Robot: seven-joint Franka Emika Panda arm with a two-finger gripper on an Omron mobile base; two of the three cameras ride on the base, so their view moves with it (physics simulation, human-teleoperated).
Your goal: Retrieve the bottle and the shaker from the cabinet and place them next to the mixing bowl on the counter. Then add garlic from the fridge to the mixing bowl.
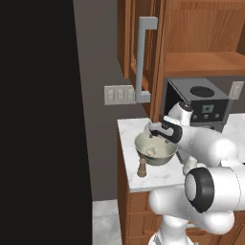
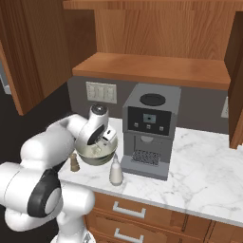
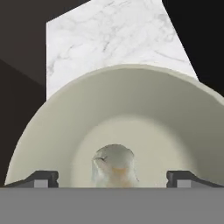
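- Coffee machine [image 2: 151, 130]: its panel marks are too small to read.
- Mixing bowl [image 3: 131, 113]: near rim cut off at six o'clock in the hand view.
- Gripper [image 3: 112, 178]: spread wide, holding nothing.
- Garlic [image 3: 113, 166]: on the bowl's floor, between the fingertips [image 3: 43, 178].
- Bottle [image 2: 115, 171]: at the bowl's four o'clock; shaker [image 2: 74, 162] at eight.
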